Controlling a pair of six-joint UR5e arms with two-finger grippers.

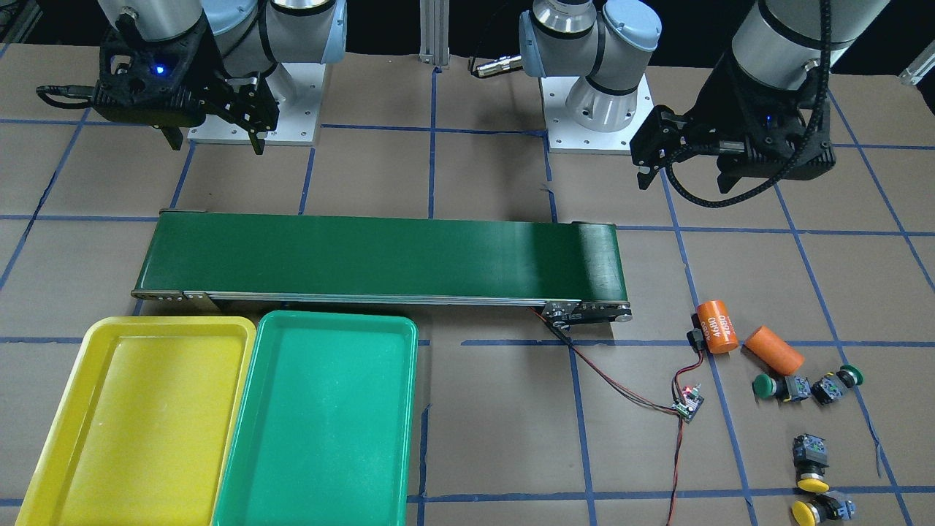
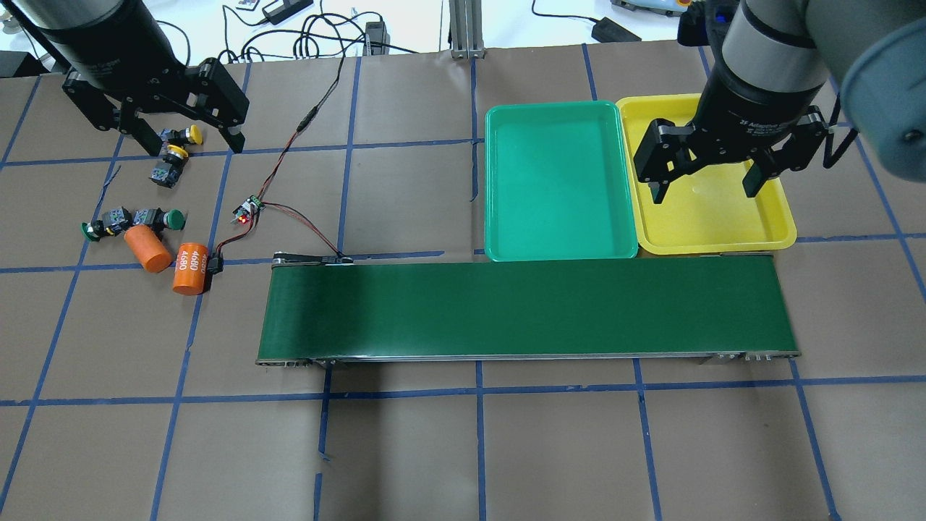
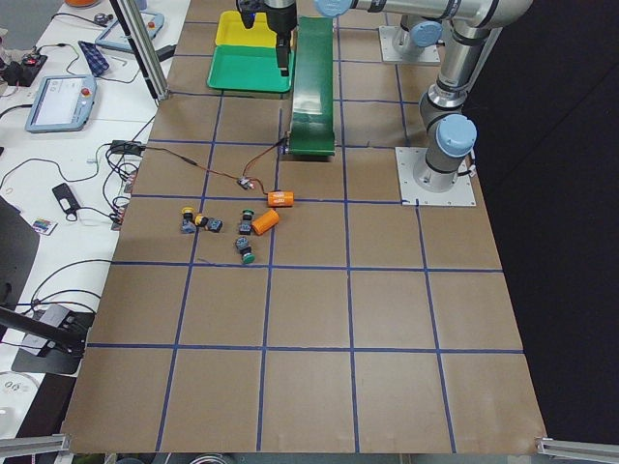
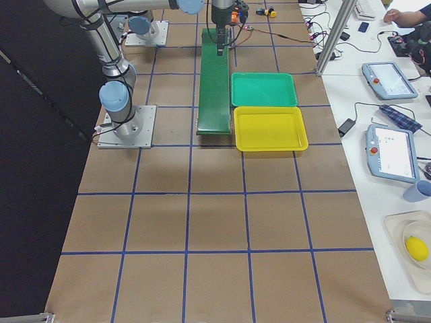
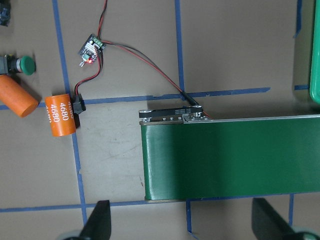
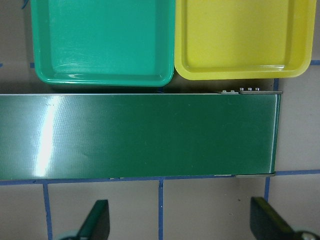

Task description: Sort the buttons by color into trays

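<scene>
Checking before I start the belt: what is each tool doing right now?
Left tool: open, holding nothing.
Right tool: open, holding nothing.

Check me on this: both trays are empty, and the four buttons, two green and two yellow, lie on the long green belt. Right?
Not quite. The buttons lie on the table beside the orange cylinders, past the end of the belt, which carries nothing. The overhead exterior view shows this. Both trays are empty.

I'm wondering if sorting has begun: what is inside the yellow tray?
Nothing: the yellow tray looks bare. Overhead, the right arm covers part, but the side view shows it whole.
</scene>
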